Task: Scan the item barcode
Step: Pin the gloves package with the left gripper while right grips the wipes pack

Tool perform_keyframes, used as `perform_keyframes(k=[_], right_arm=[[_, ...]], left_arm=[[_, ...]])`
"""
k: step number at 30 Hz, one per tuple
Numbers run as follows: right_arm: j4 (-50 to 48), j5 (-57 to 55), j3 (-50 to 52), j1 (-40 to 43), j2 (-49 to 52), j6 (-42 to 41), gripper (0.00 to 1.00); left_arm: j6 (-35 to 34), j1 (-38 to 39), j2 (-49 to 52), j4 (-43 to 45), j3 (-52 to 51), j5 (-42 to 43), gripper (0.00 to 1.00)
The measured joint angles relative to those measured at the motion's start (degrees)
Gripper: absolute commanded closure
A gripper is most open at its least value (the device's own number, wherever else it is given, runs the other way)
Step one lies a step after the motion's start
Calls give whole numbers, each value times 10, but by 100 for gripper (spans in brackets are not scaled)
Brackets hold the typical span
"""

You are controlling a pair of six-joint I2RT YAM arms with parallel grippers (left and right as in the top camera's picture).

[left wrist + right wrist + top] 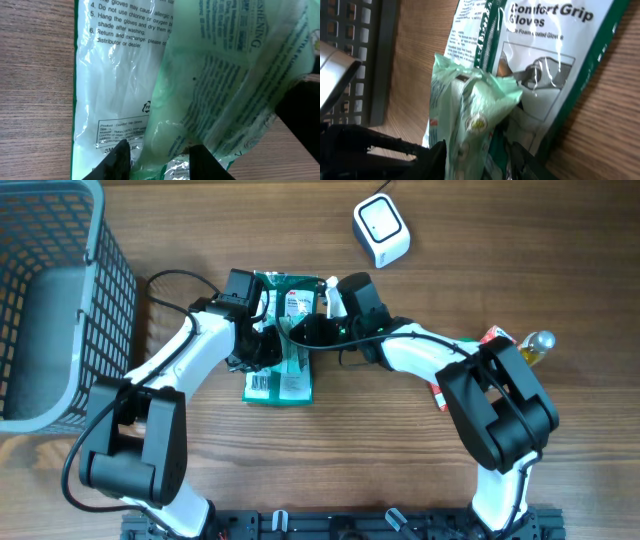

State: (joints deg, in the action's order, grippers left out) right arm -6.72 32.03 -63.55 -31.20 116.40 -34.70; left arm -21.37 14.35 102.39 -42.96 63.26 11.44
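Pickup step: right gripper [479, 152] is part open around the pale pack [470, 100], raised over the glove packet [280, 385] mid-table. Left gripper [160, 152] straddles its edge, and I cannot tell if it grips. Next move likely calls for lifting and turning the barcode toward the scanner [381, 230].

Looks like a mock shop checkout rigged up on a bench

Wooden table [500, 240] with a grey mesh shopping basket [50, 300] on one side, a little white scanner [381, 230] at the back, and retail packs lying about: a gloves pack [282, 385], a pale green pouch [470, 110], and what's probably a bottle [537, 345], hard to tell.
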Motion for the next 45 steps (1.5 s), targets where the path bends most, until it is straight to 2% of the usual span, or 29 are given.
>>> perform_keyframes(k=[2,4,6,8,16,20,26,36,41,45], right_arm=[[-12,1,0,-3,8,0,59],[-23,1,0,-9,17,0,73],[-32,2,0,-13,23,0,89],[-35,7,0,-14,24,-5,93],[-37,10,0,-16,25,-4,96],[-37,10,0,-16,25,-4,96],[-37,14,0,-19,25,-4,96],[-31,24,0,-21,26,-4,96],[-31,23,0,-19,26,-4,96],[-31,23,0,-19,26,-4,96]], left_arm=[[0,0,1,1,0,0,73],[0,0,1,1,0,0,78],[0,0,1,2,0,0,90],[-3,0,1,3,0,0,96],[-2,5,1,2,0,-36,96],[-11,7,3,7,-1,-52,92],[-22,6,4,0,-3,-81,96],[-23,-55,4,-89,21,-108,96],[-23,-76,-8,-78,33,-61,95],[-5,-77,-20,-57,34,34,94]])
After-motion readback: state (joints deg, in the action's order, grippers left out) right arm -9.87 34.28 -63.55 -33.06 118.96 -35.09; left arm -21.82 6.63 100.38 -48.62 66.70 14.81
